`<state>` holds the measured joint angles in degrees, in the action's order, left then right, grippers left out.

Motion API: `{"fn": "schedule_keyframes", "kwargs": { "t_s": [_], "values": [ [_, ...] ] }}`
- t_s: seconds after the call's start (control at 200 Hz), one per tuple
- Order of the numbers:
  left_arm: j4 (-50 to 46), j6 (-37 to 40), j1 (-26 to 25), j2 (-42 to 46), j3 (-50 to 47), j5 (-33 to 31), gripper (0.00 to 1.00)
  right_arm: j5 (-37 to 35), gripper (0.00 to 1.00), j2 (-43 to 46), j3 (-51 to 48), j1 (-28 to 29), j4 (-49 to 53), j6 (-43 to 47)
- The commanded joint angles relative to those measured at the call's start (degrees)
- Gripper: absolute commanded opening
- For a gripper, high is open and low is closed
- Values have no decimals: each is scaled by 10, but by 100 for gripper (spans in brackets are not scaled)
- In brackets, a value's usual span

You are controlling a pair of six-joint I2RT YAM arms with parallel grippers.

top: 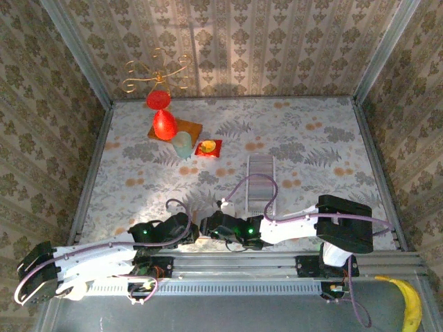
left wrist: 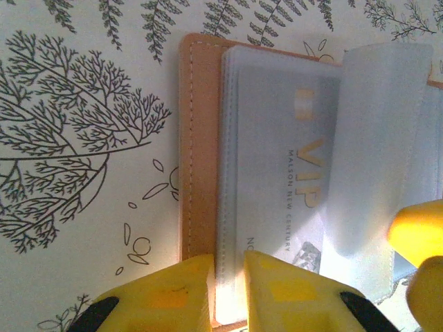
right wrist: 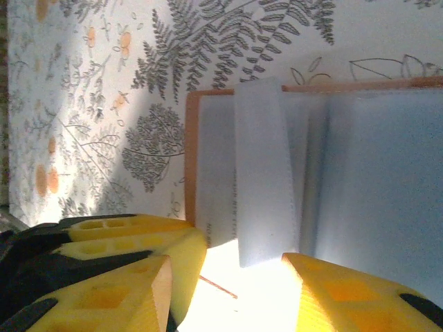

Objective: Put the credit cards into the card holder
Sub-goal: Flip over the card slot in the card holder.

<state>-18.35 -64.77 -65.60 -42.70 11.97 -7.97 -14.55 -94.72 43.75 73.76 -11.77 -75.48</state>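
The pinkish-tan card holder (left wrist: pixel 197 138) lies open on the fern-print table, its clear sleeves facing up. A pale grey credit card (left wrist: pixel 284 152) printed "VIP" lies flat in the sleeves. My left gripper (left wrist: pixel 228 266) is slightly open at the near edge of the holder's sleeves. A pale sheet (left wrist: pixel 377 138) rises from the middle of the holder; whether it is a card or a sleeve I cannot tell. In the right wrist view that sheet (right wrist: pixel 266 173) ends between the spread fingers of my right gripper (right wrist: pixel 228 273), which is open over the holder (right wrist: pixel 190 159). Both grippers (top: pixel 190 232) (top: pixel 208 227) meet near the table's front edge.
A long clear ribbed tray (top: pixel 261 181) lies just beyond the grippers. At the back left stand red ornaments (top: pixel 163 124) on a wooden board, a pale cup (top: pixel 182 145) and a small red dish (top: pixel 209 148). A banana (top: pixel 410 304) lies off the table at the front right.
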Motion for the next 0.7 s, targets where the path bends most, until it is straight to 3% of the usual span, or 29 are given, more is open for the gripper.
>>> {"fn": "schedule_keyframes", "kwargs": {
  "t_s": [0.0, 0.34, 0.695],
  "values": [
    [-9, -10, -5, -1, -10, -3, 18, 0, 45, -1, -3, 4, -29, -14],
    [12, -15, -6, 10, -16, 13, 18, 6, 46, -15, -3, 2, -97, -15],
    [-41, -21, -6, 49, -14, -16, 14, 26, 46, -44, 12, -7, -138, -17]
  ]
}}
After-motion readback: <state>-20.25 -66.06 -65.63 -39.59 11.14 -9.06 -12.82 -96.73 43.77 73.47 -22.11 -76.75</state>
